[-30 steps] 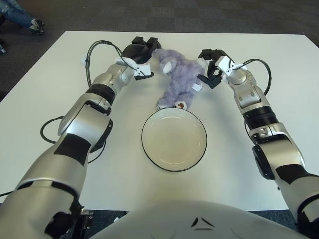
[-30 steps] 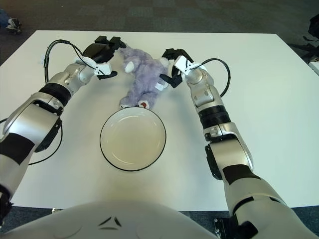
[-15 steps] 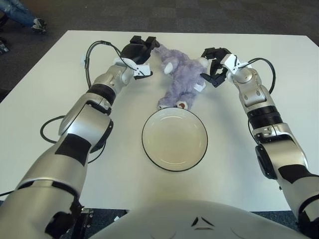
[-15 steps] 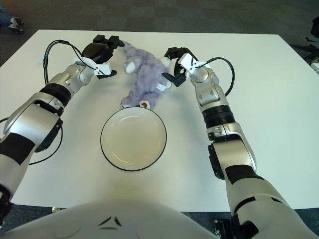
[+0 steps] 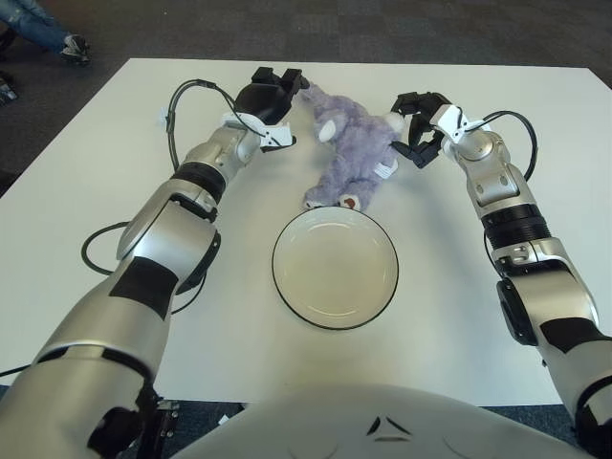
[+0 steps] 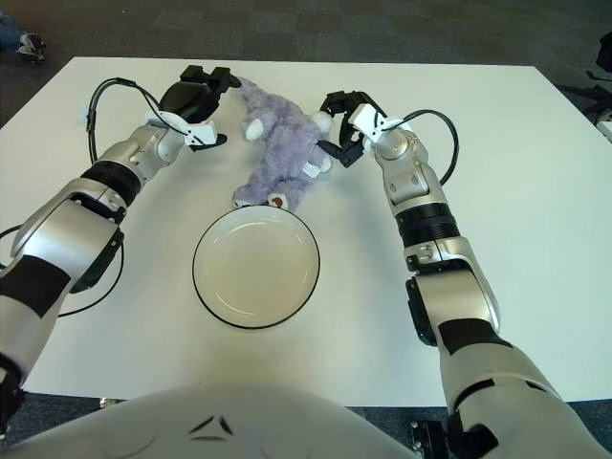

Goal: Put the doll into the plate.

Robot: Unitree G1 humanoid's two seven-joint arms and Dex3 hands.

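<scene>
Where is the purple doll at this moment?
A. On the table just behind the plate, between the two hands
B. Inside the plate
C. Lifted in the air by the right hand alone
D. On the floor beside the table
A: the doll lies on the table behind the plate, between the left hand and right hand.

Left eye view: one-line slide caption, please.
Both hands, left and right, flank the purple doll lying just beyond the empty plate.

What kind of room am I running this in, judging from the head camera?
Likely an office or lab: a plain white table stands on dark grey carpet tiles, with a seated person's jeans and shoe at the far left corner. No household fittings show.
</scene>
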